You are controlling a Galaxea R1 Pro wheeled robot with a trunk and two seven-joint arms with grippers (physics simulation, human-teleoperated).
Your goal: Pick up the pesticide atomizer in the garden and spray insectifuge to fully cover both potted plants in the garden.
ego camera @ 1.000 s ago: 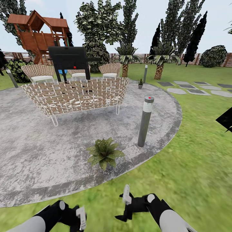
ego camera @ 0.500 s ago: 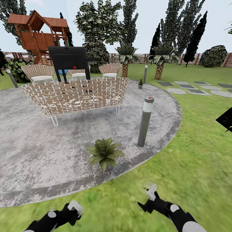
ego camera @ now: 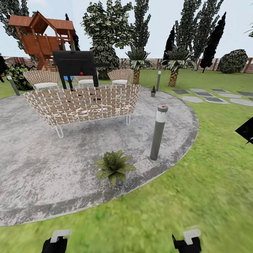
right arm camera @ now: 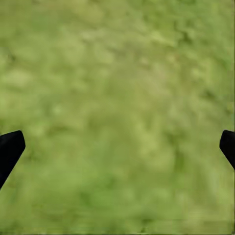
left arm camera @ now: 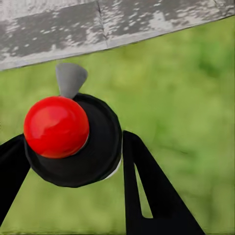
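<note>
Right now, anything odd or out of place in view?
A flat black angular shape hangs over the lawn at the head view's right edge, nothing visible under it. In the left wrist view a red ball on a black disc sits between the fingers of the left hand; I cannot tell what it is. Nothing else stands out.

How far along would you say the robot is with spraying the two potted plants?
About half looks done: the near potted plant at the patio edge is speckled with spray drops, the far potted plant shows none. In hand: a round black object with a red ball sits between the fingers of the left gripper; whether it is the atomizer is unclear. The right gripper is open over grass. Left: spraying the far plant.
</note>
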